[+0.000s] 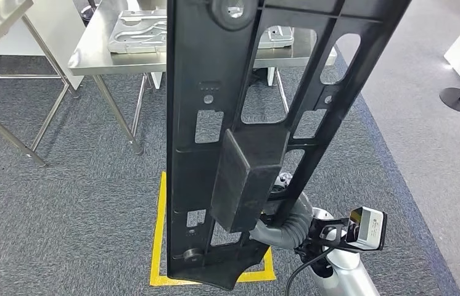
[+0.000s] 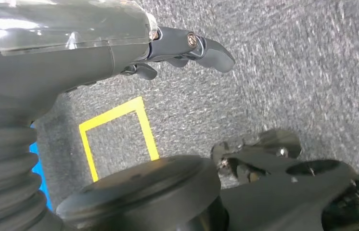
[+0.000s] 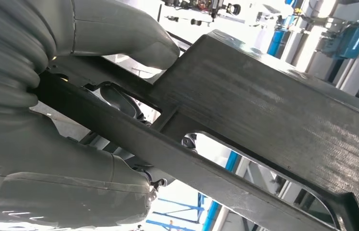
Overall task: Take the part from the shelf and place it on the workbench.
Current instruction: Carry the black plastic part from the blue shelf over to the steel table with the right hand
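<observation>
Black plastic part (image 1: pixel 240 123) stands tall mid-frame, held by the right hand (image 3: pixel 96 120) wrapped round its bar. Left hand (image 2: pixel 168 48) hangs loose, holding nothing. Steel workbench (image 1: pixel 92 52) waits upper left.

The head view looks down past the black part (image 1: pixel 240 142) to the carpet (image 1: pixel 73 185), which the left wrist view shares.

Matt black plastic on the part (image 1: pixel 240 123), faintly grained up close. The workbench (image 1: pixel 92 52) is shiny brushed metal, the carpet (image 1: pixel 79 203) rough grey. The right hand (image 3: pixel 62 192) has smooth grey plastic covers.
</observation>
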Tool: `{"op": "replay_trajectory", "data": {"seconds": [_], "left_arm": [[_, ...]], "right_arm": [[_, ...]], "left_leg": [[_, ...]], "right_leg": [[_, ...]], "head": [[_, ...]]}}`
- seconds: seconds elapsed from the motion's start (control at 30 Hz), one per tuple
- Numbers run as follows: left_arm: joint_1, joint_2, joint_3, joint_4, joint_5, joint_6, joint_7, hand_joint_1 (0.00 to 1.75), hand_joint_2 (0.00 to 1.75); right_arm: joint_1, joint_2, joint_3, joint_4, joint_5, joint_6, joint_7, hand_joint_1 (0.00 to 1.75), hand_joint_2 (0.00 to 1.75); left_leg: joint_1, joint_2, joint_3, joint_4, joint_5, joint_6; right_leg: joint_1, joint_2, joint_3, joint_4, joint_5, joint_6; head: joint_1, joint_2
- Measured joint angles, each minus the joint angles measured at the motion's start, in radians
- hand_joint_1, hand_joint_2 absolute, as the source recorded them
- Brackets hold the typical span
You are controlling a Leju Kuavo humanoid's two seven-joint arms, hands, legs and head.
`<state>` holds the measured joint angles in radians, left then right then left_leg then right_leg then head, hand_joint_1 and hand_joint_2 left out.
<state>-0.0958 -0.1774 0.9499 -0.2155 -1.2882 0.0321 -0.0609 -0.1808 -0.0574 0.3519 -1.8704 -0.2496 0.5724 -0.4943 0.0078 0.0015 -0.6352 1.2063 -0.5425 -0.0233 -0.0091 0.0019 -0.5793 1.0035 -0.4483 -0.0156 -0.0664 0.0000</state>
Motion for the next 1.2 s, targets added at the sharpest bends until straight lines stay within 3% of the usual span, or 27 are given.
{"op": "replay_trajectory", "data": {"seconds": [0.03,0.1,0.2,0.27,0.3,0.37,0.43,0.47,0.5,0.53,0.6,0.63,0.77,0.8,0.9,0.93,0.97,1.0,1.07,1.1,1.13,1.2], "left_arm": [[0.002,0.0,0.0,0.0,0.0,0.001,0.001,0.0,1.75],[0.006,0.0,0.0,0.0,-0.001,0.002,0.002,0.0,1.75],[0.01,-0.001,0.0,0.0,-0.001,0.003,0.003,0.0,1.75],[0.01,-0.002,0.0,0.0,-0.001,0.003,0.003,0.0,1.75],[0.01,-0.003,0.0,0.0,-0.001,0.003,0.003,0.0,1.75],[0.01,-0.004,0.0,0.0,-0.001,0.003,0.003,0.0,1.75],[0.012,-0.004,0.0,0.0,-0.001,0.001,0.003,0.0,1.75],[0.012,-0.005,0.0,0.0,-0.001,0.0,0.003,0.0,1.75],[0.012,-0.005,0.0,0.0,-0.001,0.0,0.003,0.0,1.75],[0.012,-0.006,0.0,0.0,-0.001,-0.001,0.003,0.0,1.75],[0.012,-0.008,0.0,0.0,-0.001,-0.002,0.002,0.0,1.75],[0.012,-0.008,0.001,0.0,-0.001,-0.002,0.002,0.0,1.75],[0.011,-0.008,0.001,0.0,0.002,0.004,0.0,0.0,1.75],[0.01,-0.008,0.002,0.0,0.004,0.006,0.0,0.0,1.75],[0.007,-0.007,0.004,0.0,0.01,0.007,-0.004,0.0,1.75],[0.005,-0.006,0.004,0.0,0.01,0.007,-0.006,0.0,1.75],[0.003,-0.006,0.005,0.0,0.01,0.007,-0.006,0.0,1.75],[0.003,-0.006,0.005,0.0,0.009,0.006,-0.006,0.0,1.75],[0.006,-0.006,0.005,0.0,0.003,0.004,-0.004,0.0,1.75],[0.008,-0.006,0.005,0.0,0.0,0.003,-0.003,0.0,1.75],[0.009,-0.007,0.005,0.0,-0.003,0.002,-0.002,0.0,1.75],[0.011,-0.007,0.004,0.0,-0.009,0.001,-0.003,0.0,1.75]], "right_arm": [[0.001,0.0,0.0,-0.001,0.0,0.0,0.0,1.71,1.75],[0.002,0.001,-0.001,-0.004,0.0,0.0,-0.001,1.71,1.75],[0.005,0.002,-0.003,-0.007,0.0,-0.001,-0.001,1.71,1.75],[0.005,0.002,-0.004,-0.01,0.0,-0.001,-0.001,1.71,1.75],[0.005,0.002,-0.005,-0.011,0.0,-0.001,-0.001,1.71,1.75],[0.009,0.002,-0.008,-0.012,0.001,-0.001,-0.001,1.71,1.75],[0.019,0.002,-0.009,-0.012,0.005,0.0,-0.001,1.71,1.75],[0.023,0.002,-0.01,-0.012,0.007,0.0,-0.001,1.71,1.75],[0.027,0.002,-0.01,-0.012,0.01,0.0,-0.001,1.71,1.75],[0.028,0.002,-0.01,-0.013,0.013,0.0,-0.001,1.71,1.75],[0.029,0.002,-0.012,-0.016,0.015,0.0,-0.002,1.71,1.75],[0.03,0.002,-0.013,-0.018,0.015,0.001,-0.003,1.71,1.75],[0.031,0.004,-0.015,-0.02,0.015,0.013,-0.005,1.71,1.75],[0.031,0.005,-0.015,-0.02,0.015,0.016,-0.005,1.71,1.75],[0.03,0.008,-0.015,-0.017,0.015,0.02,-0.006,1.71,1.75],[0.031,0.008,-0.015,-0.016,0.015,0.02,-0.005,1.71,1.75],[0.031,0.008,-0.015,-0.015,0.015,0.02,-0.006,1.71,1.75],[0.032,0.008,-0.015,-0.014,0.015,0.02,-0.007,1.71,1.75],[0.036,0.008,-0.016,-0.014,0.017,0.017,-0.013,1.71,1.75],[0.039,0.008,-0.017,-0.014,0.018,0.016,-0.017,1.71,1.75],[0.044,0.008,-0.019,-0.015,0.021,0.013,-0.02,1.71,1.75],[0.055,0.007,-0.024,-0.019,0.028,0.006,-0.025,1.71,1.75]], "left_leg": [[0.0,0.0,0.035,-0.072,0.033,0.005],[-0.003,-0.001,0.083,-0.179,0.065,0.015],[-0.005,-0.005,0.088,-0.202,0.066,0.032],[-0.001,-0.005,0.089,-0.209,0.073,0.044],[0.001,-0.005,0.09,-0.212,0.076,0.049],[0.0,-0.003,0.089,-0.212,0.076,0.053],[-0.001,-0.003,0.087,-0.211,0.076,0.054],[-0.001,-0.003,0.088,-0.21,0.076,0.053],[-0.001,-0.004,0.089,-0.209,0.075,0.052],[-0.001,-0.004,0.09,-0.208,0.073,0.051],[-0.005,-0.005,0.09,-0.204,0.069,0.043],[-0.007,-0.005,0.089,-0.203,0.068,0.039],[-0.007,-0.005,0.083,-0.185,0.05,0.018],[-0.006,-0.005,0.068,-0.149,0.027,0.013],[-0.004,-0.005,-0.018,0.041,-0.063,0.004],[-0.004,-0.005,-0.034,0.078,-0.07,0.002],[-0.003,-0.005,-0.032,0.078,-0.057,0.002],[-0.002,-0.005,-0.012,0.038,-0.027,0.003],[-0.001,-0.005,0.053,-0.1,0.04,0.008],[-0.002,-0.005,0.079,-0.155,0.057,0.013],[-0.004,-0.006,0.091,-0.187,0.063,0.018],[-0.006,-0.008,0.092,-0.2,0.06,0.03]], "right_leg": [[0.0,0.002,0.002,0.001,-0.001,0.002],[0.004,0.005,0.0,0.004,-0.002,0.01],[0.005,0.005,-0.007,0.004,0.001,0.028],[0.004,0.004,-0.014,0.024,-0.013,0.039],[0.003,0.004,-0.03,0.058,-0.035,0.044],[0.0,0.003,-0.088,0.179,-0.095,0.052],[-0.003,0.003,-0.136,0.273,-0.121,0.057],[-0.004,0.003,-0.134,0.269,-0.106,0.057],[-0.004,0.003,-0.114,0.226,-0.075,0.056],[-0.004,0.002,-0.079,0.157,-0.04,0.052],[0.0,0.0,-0.022,0.04,0.0,0.043],[0.002,-0.001,-0.011,0.013,0.003,0.037],[0.0,0.0,-0.007,0.001,0.004,0.013],[-0.002,-0.001,-0.005,-0.002,0.005,0.008],[-0.002,-0.004,-0.005,-0.003,0.004,0.0],[-0.001,-0.004,-0.004,-0.003,0.003,0.0],[-0.001,-0.004,-0.003,-0.002,0.003,0.0],[-0.001,-0.003,-0.001,-0.002,0.003,0.001],[0.001,0.0,0.001,0.0,0.0,0.005],[0.002,0.001,0.0,0.002,-0.001,0.01],[0.004,0.001,-0.003,0.004,0.0,0.015],[0.005,0.002,-0.008,0.005,0.002,0.027]], "head": [[0.0,0.0],[0.0,0.0],[0.0,0.0],[0.0,0.0],[0.0,0.0],[0.0,0.0],[0.0,0.0],[0.0,0.0],[0.0,0.0],[0.0,0.0],[0.0,0.0],[0.0,0.0],[0.0,0.0],[0.0,0.0],[0.0,0.0],[0.0,0.0],[0.0,0.0],[0.0,0.0],[0.0,0.0],[0.0,0.0],[0.0,0.0],[0.0,0.0]]}}
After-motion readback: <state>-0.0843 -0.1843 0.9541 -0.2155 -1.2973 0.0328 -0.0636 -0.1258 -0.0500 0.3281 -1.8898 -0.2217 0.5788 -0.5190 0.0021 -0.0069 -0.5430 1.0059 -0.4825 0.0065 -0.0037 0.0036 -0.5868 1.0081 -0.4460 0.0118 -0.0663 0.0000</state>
